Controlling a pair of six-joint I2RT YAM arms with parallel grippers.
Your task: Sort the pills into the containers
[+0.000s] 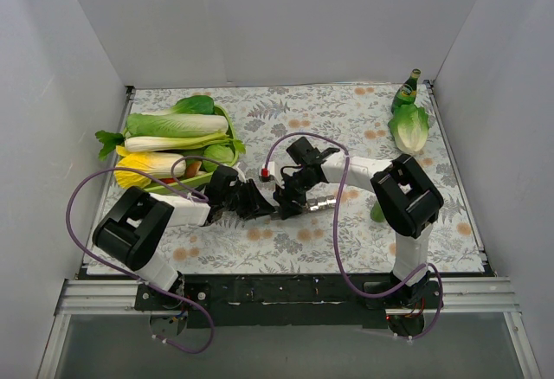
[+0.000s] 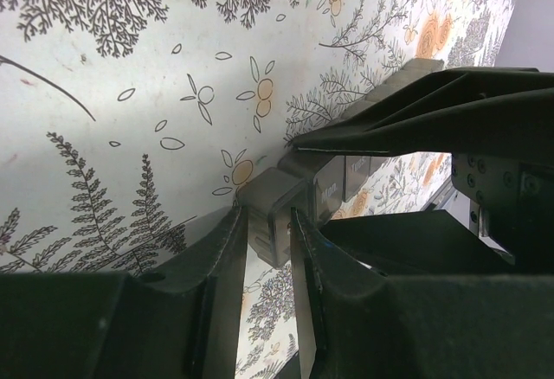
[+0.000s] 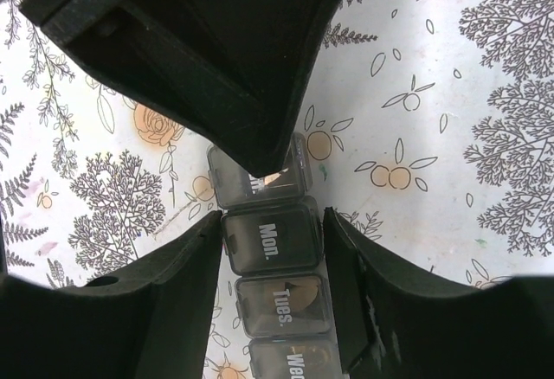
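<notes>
The grey pill organizer [image 1: 324, 199] lies on the flowered tablecloth at the middle of the table, lids shut. In the right wrist view the organizer [image 3: 270, 239] shows the labels "Mon.", "Tues." and "Wed"; a tan pill [image 3: 299, 291] lies under the Tues. lid. My left gripper [image 2: 267, 219] is shut on the organizer's end compartment [image 2: 275, 199]. My right gripper [image 3: 273, 223] straddles the Mon. compartment with both fingers against its sides. The left gripper's finger [image 3: 216, 59] hides part of the end compartment there. In the top view the two grippers [image 1: 264, 204] [image 1: 292, 195] meet tip to tip.
A green tray [image 1: 230, 128] of leafy vegetables stands at the back left. A green bottle [image 1: 406, 92] and a lettuce [image 1: 409, 128] are at the back right. A small white part with a red top [image 1: 265, 172] sits on the right gripper. Purple cables loop over both arms.
</notes>
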